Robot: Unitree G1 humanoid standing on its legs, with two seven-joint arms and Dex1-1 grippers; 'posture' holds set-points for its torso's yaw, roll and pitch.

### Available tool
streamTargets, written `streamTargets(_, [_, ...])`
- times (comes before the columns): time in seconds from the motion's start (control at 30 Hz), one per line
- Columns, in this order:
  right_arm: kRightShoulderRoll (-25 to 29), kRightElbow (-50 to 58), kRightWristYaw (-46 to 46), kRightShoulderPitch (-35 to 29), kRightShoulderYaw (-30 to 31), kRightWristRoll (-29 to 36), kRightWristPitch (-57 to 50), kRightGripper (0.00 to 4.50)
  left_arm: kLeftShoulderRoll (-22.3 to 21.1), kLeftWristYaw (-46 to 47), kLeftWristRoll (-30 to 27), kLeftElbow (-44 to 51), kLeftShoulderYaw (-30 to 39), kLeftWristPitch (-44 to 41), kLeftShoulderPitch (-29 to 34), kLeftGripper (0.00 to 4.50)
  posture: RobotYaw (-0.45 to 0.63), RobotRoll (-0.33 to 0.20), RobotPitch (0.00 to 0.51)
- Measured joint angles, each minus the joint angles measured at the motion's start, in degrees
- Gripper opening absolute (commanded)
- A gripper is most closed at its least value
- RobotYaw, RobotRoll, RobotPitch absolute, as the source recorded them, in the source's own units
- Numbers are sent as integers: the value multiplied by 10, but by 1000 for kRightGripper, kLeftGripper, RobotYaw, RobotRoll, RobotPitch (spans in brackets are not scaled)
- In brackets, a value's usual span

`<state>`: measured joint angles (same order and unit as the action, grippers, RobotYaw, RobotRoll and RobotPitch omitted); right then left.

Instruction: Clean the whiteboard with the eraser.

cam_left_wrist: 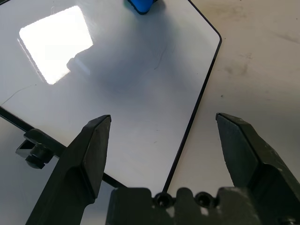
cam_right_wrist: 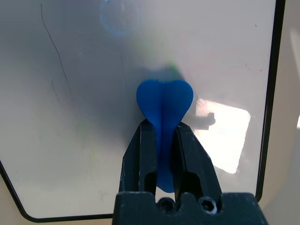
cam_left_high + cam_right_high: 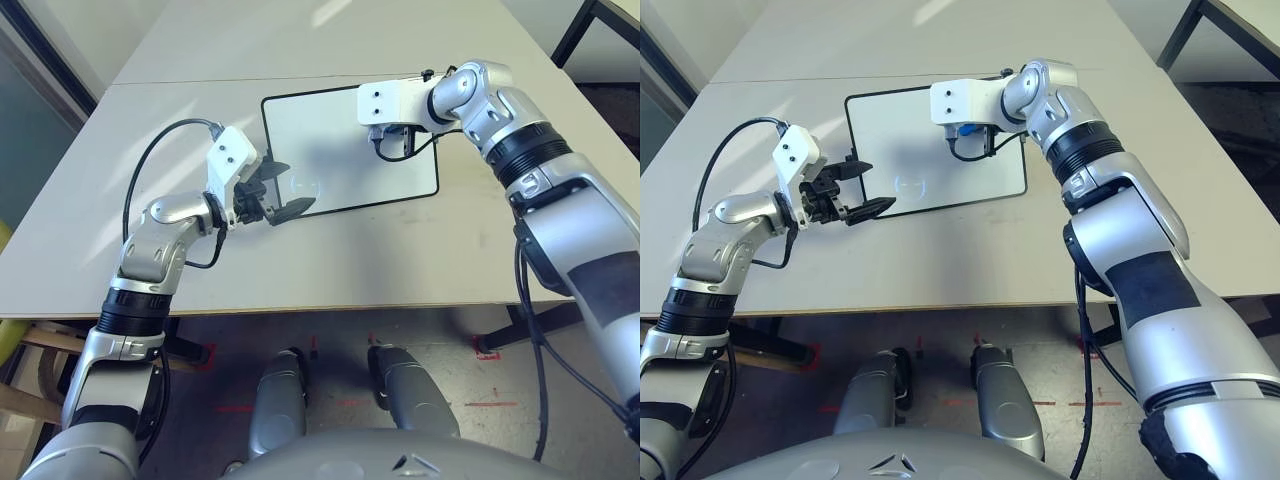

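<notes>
the whiteboard (image 3: 350,180) lies flat on the desk (image 3: 420,260), in front of the robot. its long side runs from left to right, and the whole board is turned a little, so the right end sits slightly farther from the robot than a straight placement would give.

the right end effector (image 2: 161,136) has its fingers clamped on the eraser (image 2: 164,105). in the right wrist view the eraser stands out past the fingertips with its wide lobed end forward, and its long axis follows the line of the fingers. it is over the right half of the board, and it seems to touch the surface, though the contact itself is hard to confirm.

the left end effector (image 1: 164,140) has its fingers wide apart and holds nothing. it hovers at the near left corner of the board, over the black frame.

thin dark marker lines remain on the board in the right wrist view, away from the eraser, so the wiping looks not finished. to do this step well, the right arm should probably keep the eraser flat and pressed evenly, and sweep toward those lines in overlapping passes. the left end effector could press the frame so the board does not slide.
</notes>
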<state>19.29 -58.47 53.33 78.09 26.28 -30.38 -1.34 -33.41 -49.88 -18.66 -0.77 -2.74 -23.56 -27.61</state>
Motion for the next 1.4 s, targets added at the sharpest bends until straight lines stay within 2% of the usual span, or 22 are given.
streamTargets(0.33, [-25, 6, 1, 2, -1, 5, 4, 240, 5, 3, 0, 1, 0, 0, 1, 4500, -80, 0, 143])
streamTargets(0.5, [-18, 29, 25, 2, -1, 19, 1, 240, 6, 4, 0, 1, 0, 0, 1, 4500, -89, 0, 139])
streamTargets(0.7, [40, 125, 110, -12, -18, 53, -33, 239, 7, 4, 0, 0, 0, 0, 0, 4500, -103, 0, 135])
streamTargets(0.87, [104, 243, 188, -62, -22, 75, -89, 239, 13, 5, 1, -1, -1, 2, -4, 4500, -108, 0, 133])
streamTargets(1.07, [179, 336, 237, -121, -37, 93, -225, 239, 17, 5, 1, -1, -2, 4, -8, 4500, -108, 0, 136])
streamTargets(1.27, [241, 344, 240, -150, -81, 116, -381, 238, 17, 5, 1, -1, -1, 4, -8, 4500, -124, 0, 138])
streamTargets(1.4, [253, 281, 213, -159, -95, 130, -451, 236, 17, 5, 1, -1, -1, 3, -8, 4500, -128, 0, 139])
